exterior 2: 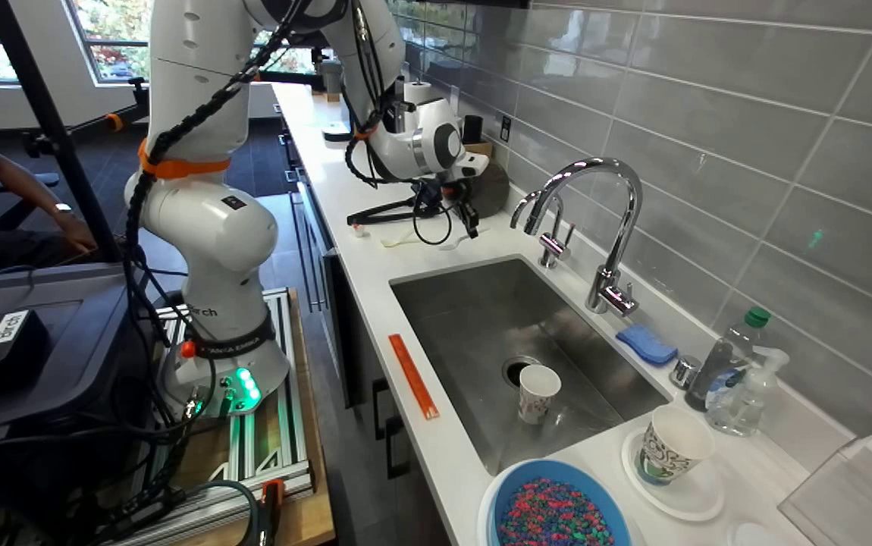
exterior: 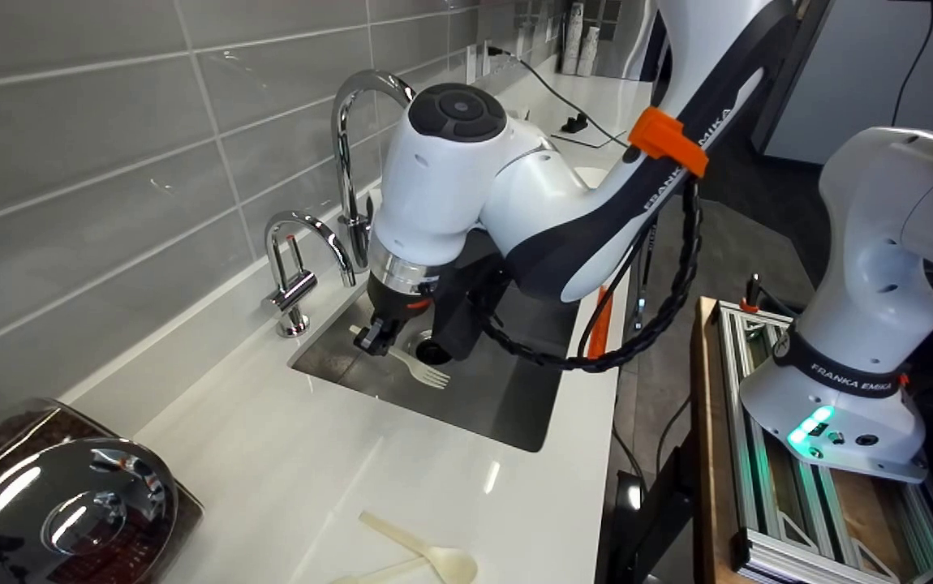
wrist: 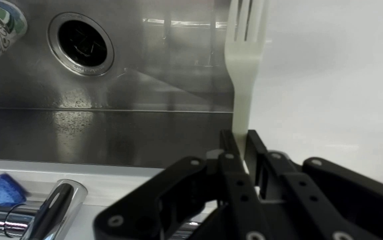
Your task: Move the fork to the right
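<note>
Carry step, I'd say: grasp made, set-down not yet done. Black two-finger gripper (wrist: pixel 240 143) has its fingers (wrist: pixel 226 141) pinched on the handle of a slim pale cream plastic fork (wrist: pixel 243 78), tines out ahead. Next probably: sideways shift, gentle lowering, release. Which way "right" runs, can't tell. Edges: wrist view puts the brushed-steel rectangular sink (wrist: pixel 151 136) left of the fingers, glossy white counter (wrist: pixel 328 86) right; fork masks the rim between. More flat room on the counter side. In an exterior view a pale cream plastic spoon (exterior: pixel 452 564) lies farther out on that counter; stop short of it. Small curved chrome tap (exterior: pixel 294 290) looks near the fingers, toward the grey tiled wall (exterior: pixel 101 154); avoid swinging there.
</note>
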### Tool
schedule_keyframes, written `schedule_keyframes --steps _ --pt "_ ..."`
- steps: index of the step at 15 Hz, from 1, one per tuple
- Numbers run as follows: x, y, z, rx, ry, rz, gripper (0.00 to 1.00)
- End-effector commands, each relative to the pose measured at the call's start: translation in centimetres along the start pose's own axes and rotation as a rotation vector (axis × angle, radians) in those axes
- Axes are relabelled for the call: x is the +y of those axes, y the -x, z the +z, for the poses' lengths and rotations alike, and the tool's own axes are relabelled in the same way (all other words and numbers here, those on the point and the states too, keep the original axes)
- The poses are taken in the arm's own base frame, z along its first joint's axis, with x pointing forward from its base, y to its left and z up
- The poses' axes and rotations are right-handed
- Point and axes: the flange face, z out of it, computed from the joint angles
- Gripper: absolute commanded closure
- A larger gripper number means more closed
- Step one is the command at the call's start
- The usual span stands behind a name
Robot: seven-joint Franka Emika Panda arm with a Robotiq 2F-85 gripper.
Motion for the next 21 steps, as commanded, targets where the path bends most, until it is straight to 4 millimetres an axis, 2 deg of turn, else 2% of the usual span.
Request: schedule_keyframes --steps 1,5,13,18,19,21 --pt "3.5 0.1 0.3 -0.026 0.044 0.033 0.97" --pt "6.7 0.5 0.7 -0.078 0.103 0.031 0.97" --pt "13.0 4.3 -0.1 -0.198 0.199 0.075 0.97" --pt "18.8 5.3 0.7 -0.241 0.222 0.175 0.97" --pt "17.0 4.5 1.0 -0.239 0.211 0.162 0.88" --pt "18.7 4.6 1.2 -0.249 0.219 0.186 0.88"
